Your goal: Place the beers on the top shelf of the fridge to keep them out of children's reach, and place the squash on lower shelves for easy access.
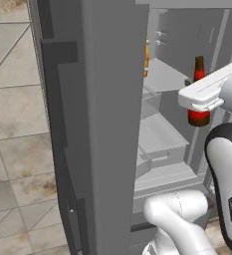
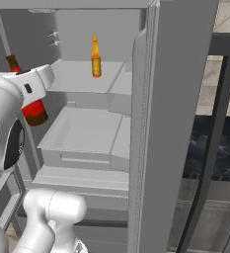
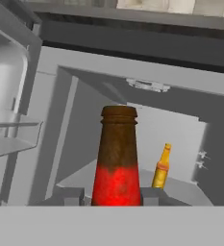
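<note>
The two dark fingertips (image 3: 80, 196) are closed on a dark brown glass bottle with a red label (image 3: 117, 163), held upright before the open grey fridge (image 2: 180, 99). Farther in, an amber-yellow bottle (image 2: 95, 58) is seen standing on the top shelf (image 2: 72, 79), evidently the held bottle's destination.

Open grey fridge (image 2: 151, 123), pale top shelf (image 2: 77, 79) bearing 1 upright amber bottle (image 2: 95, 58), near its middle

Your arm (image 1: 222, 164) is glossy white, built of rounded tubular links with dark, nearly black joint sections. One dark joint carries small pale lettering, too small to read. The hand (image 1: 207, 92) is a flat white block with a small dark square on its side.
</note>
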Motion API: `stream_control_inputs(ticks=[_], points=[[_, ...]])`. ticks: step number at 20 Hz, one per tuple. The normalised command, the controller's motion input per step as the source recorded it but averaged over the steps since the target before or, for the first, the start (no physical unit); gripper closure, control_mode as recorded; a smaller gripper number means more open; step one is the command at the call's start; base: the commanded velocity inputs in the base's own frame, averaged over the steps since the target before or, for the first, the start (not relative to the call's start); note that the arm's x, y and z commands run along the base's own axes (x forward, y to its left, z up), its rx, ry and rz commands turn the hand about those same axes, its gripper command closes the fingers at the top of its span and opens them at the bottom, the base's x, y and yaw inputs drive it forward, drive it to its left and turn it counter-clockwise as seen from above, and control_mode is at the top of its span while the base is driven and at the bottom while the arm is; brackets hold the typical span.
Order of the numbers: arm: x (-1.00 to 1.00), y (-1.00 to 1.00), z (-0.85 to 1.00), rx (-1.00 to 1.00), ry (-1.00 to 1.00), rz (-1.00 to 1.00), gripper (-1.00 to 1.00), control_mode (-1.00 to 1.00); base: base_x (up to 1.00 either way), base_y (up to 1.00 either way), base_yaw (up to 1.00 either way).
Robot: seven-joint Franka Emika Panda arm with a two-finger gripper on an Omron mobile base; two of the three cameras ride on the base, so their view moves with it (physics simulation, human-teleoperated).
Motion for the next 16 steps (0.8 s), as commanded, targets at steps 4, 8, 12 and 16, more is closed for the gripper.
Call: stream_control_inputs(ticks=[4,8,12,16], points=[[0.54,-0.04,0.00,0.17,-0.02,0.00,1.00,-1.00,0.00,0.00,0.00],[0.43,-0.15,0.04,0.19,0.00,0.02,1.00,-1.00,0.00,0.00,0.00],[0.32,-0.03,0.00,0.11,0.00,0.01,1.00,-1.00,0.00,0.00,0.00],[0.33,0.00,0.00,0.01,0.00,0.00,1.00,-1.00,0.00,0.00,0.00]])
